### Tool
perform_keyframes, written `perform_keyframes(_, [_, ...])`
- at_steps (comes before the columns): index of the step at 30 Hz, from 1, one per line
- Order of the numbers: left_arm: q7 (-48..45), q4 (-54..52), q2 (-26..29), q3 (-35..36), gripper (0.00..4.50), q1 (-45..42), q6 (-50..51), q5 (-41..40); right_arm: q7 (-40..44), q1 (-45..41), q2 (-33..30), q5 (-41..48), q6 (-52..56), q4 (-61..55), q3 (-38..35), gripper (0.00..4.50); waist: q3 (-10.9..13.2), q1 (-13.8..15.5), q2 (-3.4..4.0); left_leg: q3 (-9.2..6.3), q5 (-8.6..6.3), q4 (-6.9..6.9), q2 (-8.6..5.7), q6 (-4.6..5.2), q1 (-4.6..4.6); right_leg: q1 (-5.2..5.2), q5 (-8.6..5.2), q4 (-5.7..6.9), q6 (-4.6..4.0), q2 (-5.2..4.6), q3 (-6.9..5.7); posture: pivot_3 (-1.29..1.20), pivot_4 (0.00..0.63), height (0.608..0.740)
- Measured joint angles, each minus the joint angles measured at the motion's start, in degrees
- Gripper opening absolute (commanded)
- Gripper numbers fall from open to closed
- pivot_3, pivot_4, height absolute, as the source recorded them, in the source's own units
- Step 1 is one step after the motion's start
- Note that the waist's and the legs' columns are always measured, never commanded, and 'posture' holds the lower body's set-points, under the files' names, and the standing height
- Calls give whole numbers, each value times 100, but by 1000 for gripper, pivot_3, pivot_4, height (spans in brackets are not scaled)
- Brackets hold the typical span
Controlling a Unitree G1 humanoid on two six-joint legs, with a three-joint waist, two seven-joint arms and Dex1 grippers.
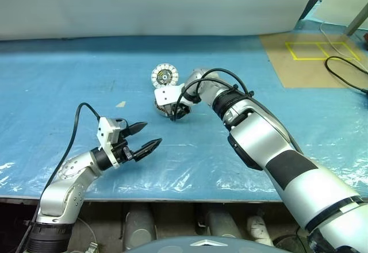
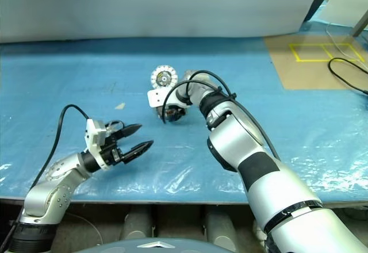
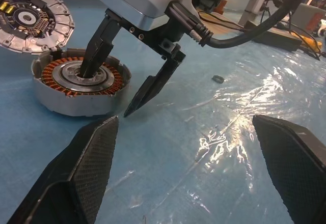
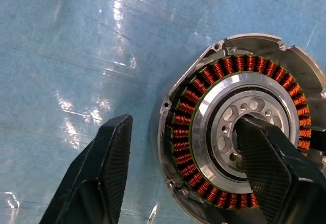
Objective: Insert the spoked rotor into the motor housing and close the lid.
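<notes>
Tabletop (image 1: 69, 75): blue sheet. Right hand (image 3: 113, 84): jaws apart, one finger in the motor housing (image 3: 76, 81) hub, one outside; nothing visibly held. Left hand (image 1: 144, 137): wide, empty, near-left. Lid (image 1: 164, 76): just beyond housing. Step, likely: seating rotor; next, fetch lid.

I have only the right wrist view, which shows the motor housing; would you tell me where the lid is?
Observer: The lid stands tilted on the blue sheet, close beside the motor housing on its far side from the robot.
Operator: Thank you. Is the left end effector anywhere near it?
Observer: No. The left end effector hovers open above the sheet, nearer the robot and to the housing's left, holding nothing.
</notes>
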Motion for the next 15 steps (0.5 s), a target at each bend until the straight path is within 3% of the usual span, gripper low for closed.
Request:
perform_keyframes(10, [163, -144, -8, -40, 4446, -233, 221, -229, 982, 143, -198, 237, 61, -391, -176, 3318, 0, 2, 0, 0, 0, 0, -1, 1, -3, -1, -4, 1, -7, 0, 0, 0, 150, 740])
perform_keyframes(15, [170, -148, 67, -32, 4446, -376, 325, -298, 1542, 810, -616, 494, 368, -1628, -239, 3318, -1, 14, -1, 0, 2, 3, -1, 2, -3, 1, -5, 2, -8, 0, -1, 0, 150, 740])
